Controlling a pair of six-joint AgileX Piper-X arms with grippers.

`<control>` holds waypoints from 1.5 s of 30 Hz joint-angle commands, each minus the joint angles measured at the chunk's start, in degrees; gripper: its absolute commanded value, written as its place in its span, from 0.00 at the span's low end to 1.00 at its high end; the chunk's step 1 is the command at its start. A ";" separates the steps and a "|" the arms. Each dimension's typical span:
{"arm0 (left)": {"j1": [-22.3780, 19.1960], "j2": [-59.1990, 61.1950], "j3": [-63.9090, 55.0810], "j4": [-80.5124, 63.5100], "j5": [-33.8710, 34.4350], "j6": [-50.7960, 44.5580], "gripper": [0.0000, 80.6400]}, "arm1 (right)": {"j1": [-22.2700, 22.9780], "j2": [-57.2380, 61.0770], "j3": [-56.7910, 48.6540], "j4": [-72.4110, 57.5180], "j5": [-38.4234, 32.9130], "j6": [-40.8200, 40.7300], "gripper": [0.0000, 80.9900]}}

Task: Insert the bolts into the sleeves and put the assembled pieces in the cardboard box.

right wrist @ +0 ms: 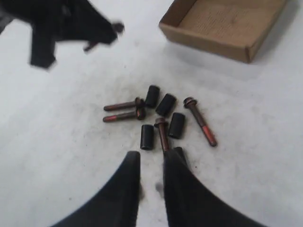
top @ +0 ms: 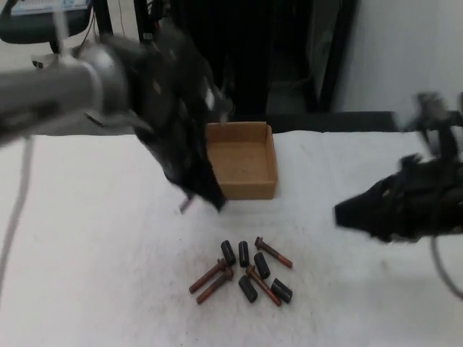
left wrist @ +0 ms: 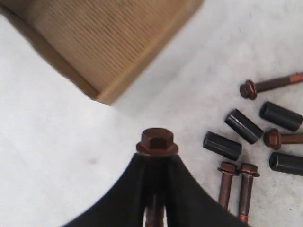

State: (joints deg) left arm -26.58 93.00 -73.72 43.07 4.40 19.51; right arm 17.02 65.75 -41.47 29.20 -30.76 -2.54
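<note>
The left hand point(left wrist: 155, 163) is clamped on a copper-coloured hex-head bolt point(left wrist: 156, 141) near the brown cardboard box point(top: 249, 189). The right hand point(right wrist: 151, 158), a little apart and empty, should grip one short black sleeve point(right wrist: 147, 137) sideways, bore free.

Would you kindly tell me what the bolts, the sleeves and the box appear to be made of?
Reddish-brown hex-head bolts: likely steel with a coppery coating, given the dull metallic sheen. Short black cylindrical sleeves: smooth, satin black, either plastic or coated metal; unclear. Shallow brown cardboard box: corrugated cardboard, with fine ribbing on its raw tan floor.
</note>
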 commanded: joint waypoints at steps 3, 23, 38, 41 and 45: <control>3.02 -8.62 -0.52 0.15 -0.43 -0.76 0.00 | 9.20 10.09 -2.33 0.19 7.34 -6.52 0.22; 7.96 -29.49 0.26 14.55 2.56 -4.07 0.00 | 15.54 39.28 -33.63 24.02 30.76 -21.56 0.32; 8.27 -29.49 13.23 11.44 4.69 -4.07 0.00 | 16.38 39.28 -31.61 28.09 30.76 -21.45 0.39; 8.27 -29.49 13.91 10.47 5.97 -4.19 0.00 | 16.44 39.28 -30.04 26.38 30.76 -21.45 0.39; 8.27 -29.49 13.89 9.73 5.96 -4.37 0.00 | 16.44 39.28 -27.72 22.38 30.76 -21.45 0.39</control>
State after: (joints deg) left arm -18.46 63.88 -59.69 53.94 10.03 15.43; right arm 33.32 105.70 -69.57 52.87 0.00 -23.55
